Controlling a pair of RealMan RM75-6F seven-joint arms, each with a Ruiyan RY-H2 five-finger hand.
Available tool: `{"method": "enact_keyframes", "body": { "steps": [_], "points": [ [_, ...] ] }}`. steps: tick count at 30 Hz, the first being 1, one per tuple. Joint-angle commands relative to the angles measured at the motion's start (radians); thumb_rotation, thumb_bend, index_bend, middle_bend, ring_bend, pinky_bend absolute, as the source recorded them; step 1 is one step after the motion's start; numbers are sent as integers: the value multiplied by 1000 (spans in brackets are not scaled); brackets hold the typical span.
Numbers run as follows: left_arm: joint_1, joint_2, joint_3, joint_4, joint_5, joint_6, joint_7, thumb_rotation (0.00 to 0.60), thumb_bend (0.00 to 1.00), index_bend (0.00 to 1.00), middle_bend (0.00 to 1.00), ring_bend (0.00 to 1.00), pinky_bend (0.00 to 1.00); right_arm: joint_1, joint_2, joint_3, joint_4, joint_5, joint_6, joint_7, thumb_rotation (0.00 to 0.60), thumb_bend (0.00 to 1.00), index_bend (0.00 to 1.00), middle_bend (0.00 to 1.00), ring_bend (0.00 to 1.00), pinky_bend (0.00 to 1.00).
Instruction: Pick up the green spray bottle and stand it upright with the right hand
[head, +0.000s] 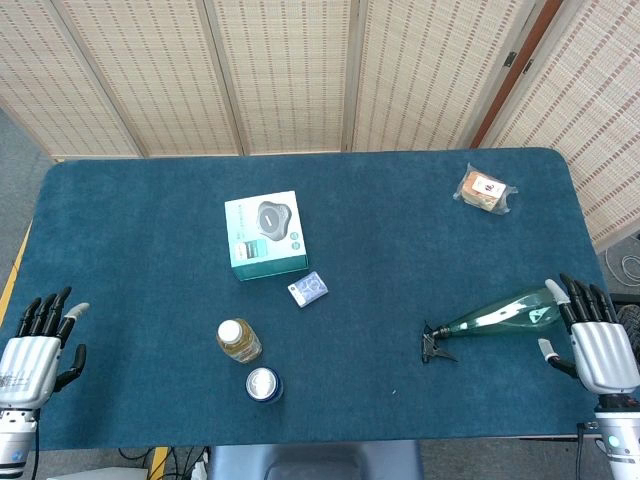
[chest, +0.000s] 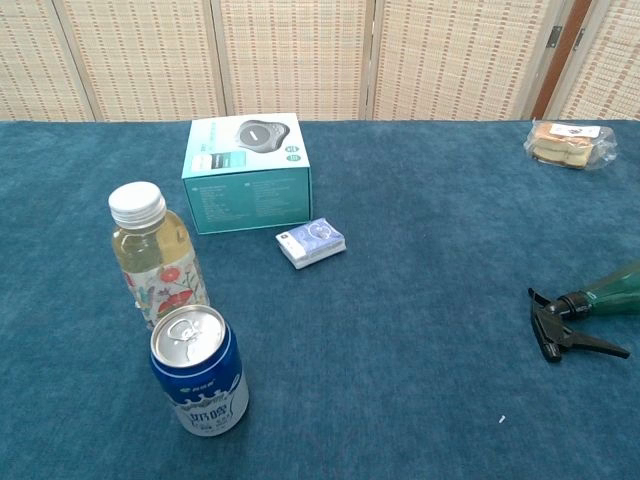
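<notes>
Left hand: the left hand hovers above the surface's near left edge, fingers spread wide, holding nothing.
Right hand: the right hand hovers above the near right edge, fingers spread, empty, just beside the bottle's base.
Bottle: the green spray bottle lies on its side on the blue surface, black trigger head pointing left.
Left side: blue can, then juice bottle.

Glossy translucent green spray bottle lies on matt cloth table
</notes>
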Motion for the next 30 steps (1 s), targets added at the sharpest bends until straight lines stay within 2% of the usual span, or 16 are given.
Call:
{"method": "enact_keyframes", "body": {
  "steps": [1, 11, 17, 21, 25, 30],
  "points": [
    [0, -2, 0, 3, 1, 3, 0, 600, 507, 158, 0, 0, 0, 1, -3, 1, 4, 0, -2, -1, 600, 258, 0, 0, 0, 39],
    [-2, -1, -3, 11, 7, 8, -13, 600, 507, 158, 0, 0, 0, 25, -13, 12, 6, 17, -39, -11, 600, 258, 0, 0, 0, 39],
    [-2, -1, -6, 26, -5, 2, -34, 600, 507, 158, 0, 0, 0, 50, -2, 23, -32, 24, -66, -56, 600, 258, 0, 0, 0, 39],
    [-6, -1, -16, 30, -26, -9, -51, 600, 506, 158, 0, 0, 0, 92, 38, 25, -97, 69, -160, -132, 600, 258, 0, 0, 0, 39],
    [-9, -16, -27, 37, -46, -4, 2, 600, 506, 158, 0, 0, 0, 136, 69, 26, -146, 130, -246, -256, 600, 259, 0, 0, 0, 39],
    [-18, -23, -32, 28, -55, -16, 18, 600, 507, 158, 0, 0, 0, 169, 70, 25, -181, 160, -282, -351, 600, 261, 0, 0, 0, 40]
  ]
}}
